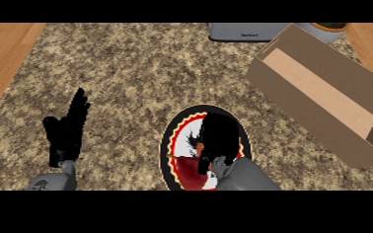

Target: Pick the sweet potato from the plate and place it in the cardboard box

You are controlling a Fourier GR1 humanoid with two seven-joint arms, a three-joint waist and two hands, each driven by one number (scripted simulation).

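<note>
Left edge: a strip of wooden surface (16, 44) borders the speckled granite counter (146, 74).

Left hand (67, 131): resting on the counter near the lower left, fingers straight and held together, pointing away from the robot, thumb out to the side. It holds nothing and is well apart from the plate.

Centre: a round plate (173, 143) with a black rim, a red and yellow band and a white middle lies on the counter close to the lower edge of the view.

Right hand (218, 138): positioned directly over the plate, covering most of its right half, fingers curled downward. A dark red item with a pointed tip, the sweet potato (200, 149), shows to the left of the hand, on the plate. The fingers are not closed around it, and much of the item shows to the left of the hand.

Right: an open cardboard box (313, 94) sits tilted across the counter, its long interior pale brown. It is apart from the plate.

Far edge: a grey appliance (244, 31) lies behind the box's upper end, and a round container (329, 29) shows at the upper right.
</note>
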